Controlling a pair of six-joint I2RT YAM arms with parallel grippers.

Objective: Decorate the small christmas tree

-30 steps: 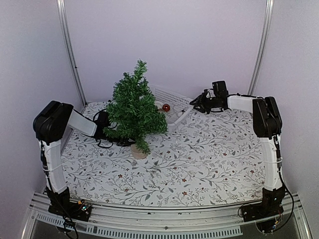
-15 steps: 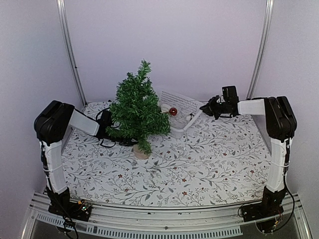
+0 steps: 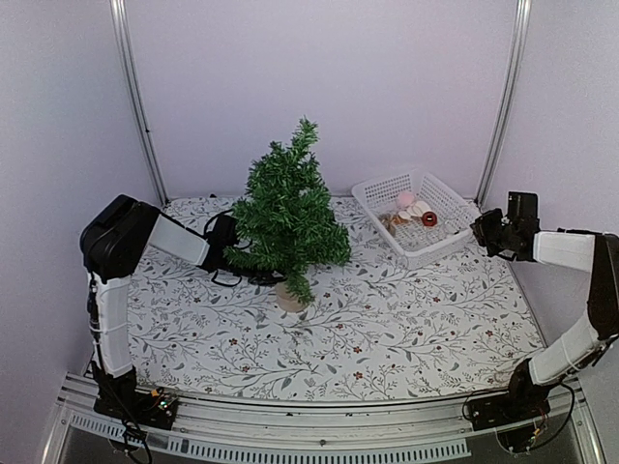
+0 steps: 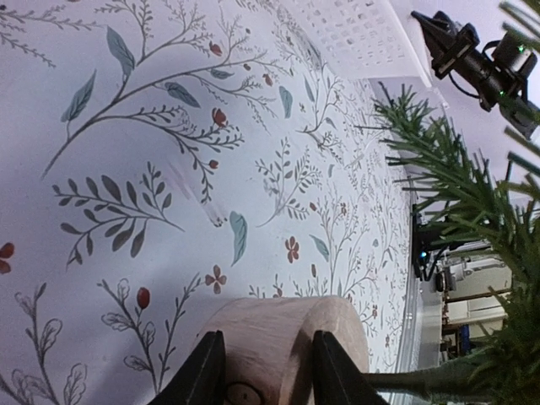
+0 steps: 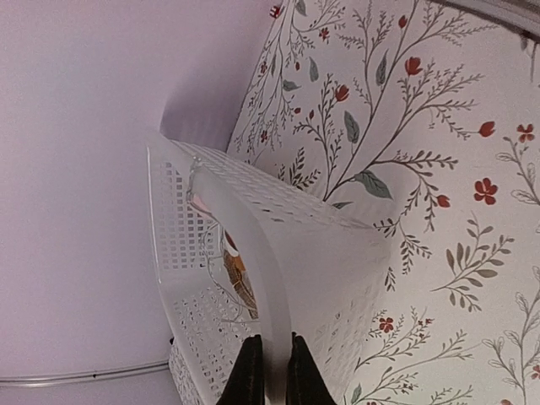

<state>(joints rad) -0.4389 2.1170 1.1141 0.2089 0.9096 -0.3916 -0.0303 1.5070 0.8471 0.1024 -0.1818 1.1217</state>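
The small christmas tree (image 3: 295, 208) stands upright left of centre on its pale wooden stump (image 3: 290, 298). My left gripper (image 3: 253, 271) reaches in low from the left, partly hidden by branches. In the left wrist view it (image 4: 260, 371) is shut on the stump (image 4: 287, 329), one finger on each side. A white perforated basket (image 3: 385, 186) sits at the back right and holds a pink ball (image 3: 406, 200), a red ball (image 3: 428, 219) and other ornaments. My right gripper (image 3: 481, 232) is shut on the basket's right rim, and the right wrist view shows it (image 5: 272, 371) pinching the rim (image 5: 261, 278).
The floral tablecloth (image 3: 406, 319) covers the table. Lilac walls close the back and sides, with metal poles (image 3: 135, 106) at the back corners. The basket (image 4: 363, 38) and the right arm (image 4: 472, 63) show far off in the left wrist view.
The left gripper has slid the tree to the right. The right gripper has pulled the basket right, from just behind the tree out to the back right.
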